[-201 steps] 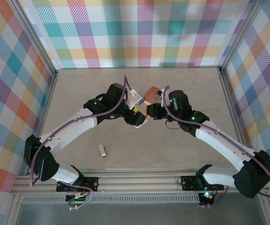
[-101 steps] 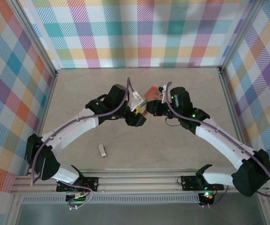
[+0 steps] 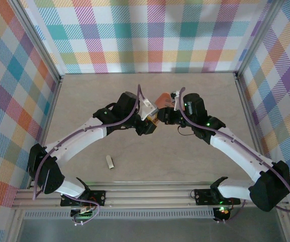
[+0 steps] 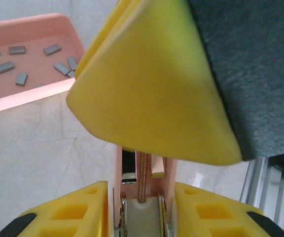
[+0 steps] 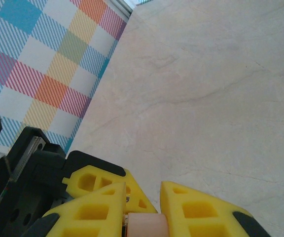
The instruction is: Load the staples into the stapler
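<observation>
Where the pink stapler [image 4: 170,170] opens, a coiled metal spring [image 4: 142,175] shows.

The stapler [image 5: 143,224] sits about mid-tabletop, pinched between the left gripper [image 4: 141,191] and right gripper [image 5: 144,197]. The tray [image 4: 28,98] is just behind them, with the staples [image 4: 5,66] lying in it. A small oblong piece [image 3: 110,162] lies near the front edge, left of centre.

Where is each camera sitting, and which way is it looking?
Top external: above and behind the arm bases, looking down on the table; both arms meet by the salmon tray.
Left wrist: on the left wrist, facing along its yellow jaws at the open pink stapler, staples beyond.
Right wrist: on the right wrist, facing over its yellow jaws and the stapler toward the checked wall.
Shared: both wrist views show the stapler.
</observation>
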Robot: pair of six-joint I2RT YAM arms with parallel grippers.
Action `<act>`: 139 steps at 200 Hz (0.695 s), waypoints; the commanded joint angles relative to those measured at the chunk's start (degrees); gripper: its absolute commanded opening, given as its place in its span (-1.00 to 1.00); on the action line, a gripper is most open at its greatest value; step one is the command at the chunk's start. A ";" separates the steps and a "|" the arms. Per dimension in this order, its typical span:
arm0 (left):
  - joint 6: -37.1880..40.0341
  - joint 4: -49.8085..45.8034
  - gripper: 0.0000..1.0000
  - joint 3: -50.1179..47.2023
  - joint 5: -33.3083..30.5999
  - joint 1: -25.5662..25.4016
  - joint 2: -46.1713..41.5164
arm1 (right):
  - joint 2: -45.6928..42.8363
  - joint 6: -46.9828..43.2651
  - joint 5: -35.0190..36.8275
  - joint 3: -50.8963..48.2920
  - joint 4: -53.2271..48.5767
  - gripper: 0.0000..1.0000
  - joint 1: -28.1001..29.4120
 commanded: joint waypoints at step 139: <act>-27.45 19.60 -0.71 -14.91 -23.44 -0.38 -2.81 | -11.93 0.73 9.91 -7.71 -3.47 0.45 -1.65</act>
